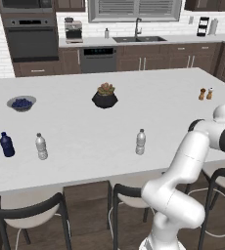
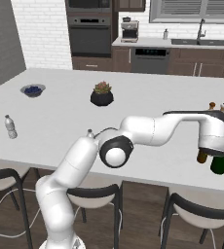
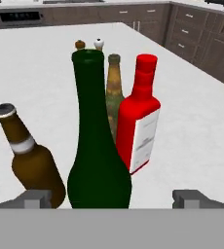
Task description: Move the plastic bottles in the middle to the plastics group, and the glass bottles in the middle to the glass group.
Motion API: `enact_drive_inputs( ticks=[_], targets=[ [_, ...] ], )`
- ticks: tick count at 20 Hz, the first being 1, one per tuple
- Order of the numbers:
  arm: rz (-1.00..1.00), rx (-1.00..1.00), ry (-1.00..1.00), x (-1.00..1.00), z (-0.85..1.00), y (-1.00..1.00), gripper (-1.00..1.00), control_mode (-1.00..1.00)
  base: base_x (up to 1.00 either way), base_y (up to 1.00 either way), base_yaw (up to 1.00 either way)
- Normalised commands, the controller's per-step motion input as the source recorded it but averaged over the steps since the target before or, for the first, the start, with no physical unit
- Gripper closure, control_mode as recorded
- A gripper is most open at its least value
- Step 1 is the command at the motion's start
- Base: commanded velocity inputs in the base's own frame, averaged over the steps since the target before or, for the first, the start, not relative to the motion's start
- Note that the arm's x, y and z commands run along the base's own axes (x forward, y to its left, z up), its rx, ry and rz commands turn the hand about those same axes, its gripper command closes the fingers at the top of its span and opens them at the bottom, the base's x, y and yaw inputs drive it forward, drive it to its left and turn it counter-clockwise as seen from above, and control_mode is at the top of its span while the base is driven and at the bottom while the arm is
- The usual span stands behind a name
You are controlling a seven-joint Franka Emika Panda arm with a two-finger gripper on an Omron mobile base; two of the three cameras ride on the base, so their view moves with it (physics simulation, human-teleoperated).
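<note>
In the hand view my gripper (image 3: 111,197) is open, its fingers (image 3: 34,199) standing wide on either side of the dark green wine bottle (image 3: 98,146) without touching it. The bottle stands upright among the glass group: a brown bottle (image 3: 32,160) to its left, a slim amber bottle (image 3: 115,92) behind it and a red bottle (image 3: 140,126) to its right. From the right base view the hand hangs over the green bottle (image 2: 220,164) at the island's right end. The clear plastic bottle (image 1: 141,142) stands mid-counter. Far left are the dark blue bottle (image 1: 7,144) and a clear capped bottle (image 1: 41,146).
Salt and pepper shakers (image 3: 89,44) stand just behind the glass bottles. A black plant pot (image 1: 104,96) and a bowl of blueberries (image 1: 21,102) sit farther back on the island (image 1: 85,127). Stools (image 1: 31,207) line its near edge.
</note>
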Motion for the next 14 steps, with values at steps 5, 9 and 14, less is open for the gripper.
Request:
enact_drive_inputs(
  ticks=[5, 9, 14],
  targets=[
    [-0.06, -0.01, 0.09, -0.46, 0.42, 0.18, -1.0, -1.0, 0.0, 0.0, 0.0],
    [-0.02, -0.11, 0.2, -0.42, 0.38, 0.49, -1.0, -1.0, 0.0, 0.0, 0.0],
    [0.0, -0.18, 0.24, -0.28, 0.39, 0.63, -1.0, -1.0, 0.0, 0.0, 0.0]
  ],
)
